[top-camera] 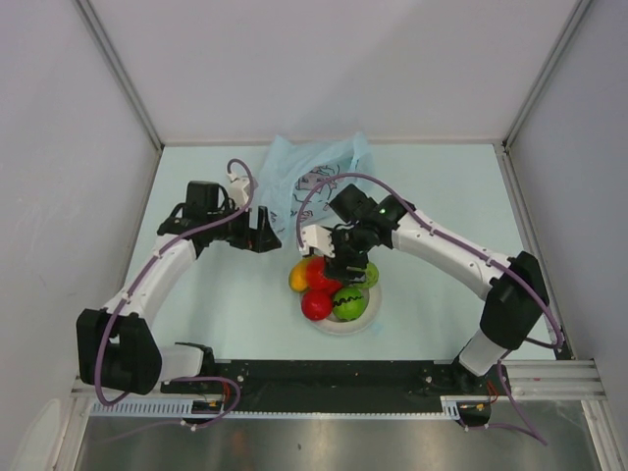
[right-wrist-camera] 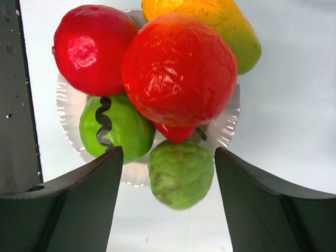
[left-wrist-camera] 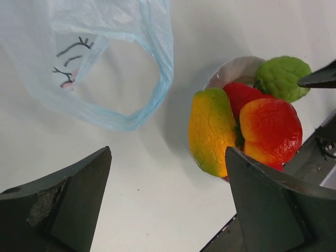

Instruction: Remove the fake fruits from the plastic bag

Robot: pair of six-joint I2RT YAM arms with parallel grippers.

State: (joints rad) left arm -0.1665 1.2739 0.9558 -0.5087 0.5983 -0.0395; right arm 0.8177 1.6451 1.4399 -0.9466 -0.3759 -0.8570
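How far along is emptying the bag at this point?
Nearly finished. The fruits sit piled on the plate, and the bag lies slack with no fruit showing inside. The left gripper and right gripper are both open and empty. Likely nothing left but withdrawing the arms.

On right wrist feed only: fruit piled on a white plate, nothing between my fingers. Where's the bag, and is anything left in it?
Observer: Plastic bag lies beyond the plate, at the far side of the table. No fruit shape shows in it from the top or left wrist view.
Operator: Left arm?
Observer: Left gripper is open and empty, beside the bag's near edge, left of the fake fruits.
Operator: Where am I over the plate?
Observer: In the top view, Right gripper hangs open over the far side of the pile.
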